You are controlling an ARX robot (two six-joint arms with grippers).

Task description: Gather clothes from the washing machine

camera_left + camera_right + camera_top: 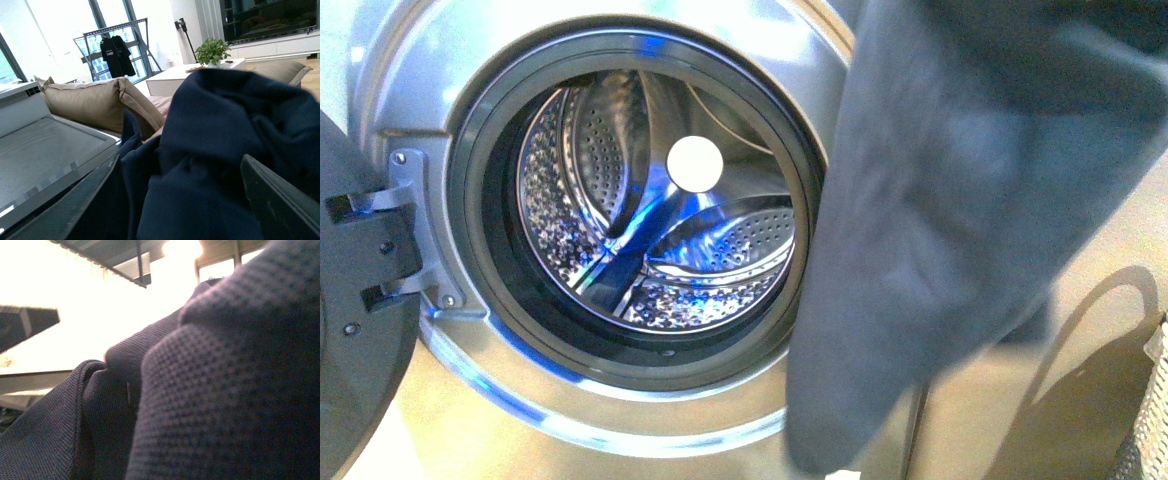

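The washing machine [620, 410] stands with its round opening uncovered, and its perforated steel drum [650, 230] holds no fabric. The clothes [940, 220], one limp dark navy garment, hang in front of the machine's right side, from the top of the front view down past the door rim. My right gripper is shut on the clothes [225, 390]; the weave fills the right wrist view and hides its fingers. My left gripper [185, 200] is open, with a fold of the clothes [225, 140] lying between its dark fingers [280, 200].
The open door [360, 340] hangs on its hinges at the left edge. A woven basket [1152, 420] shows at the lower right edge. The left wrist view shows a beige cushion [95, 102], a grey flat panel [40, 150], a white table [175, 77] and a drying rack [117, 45].
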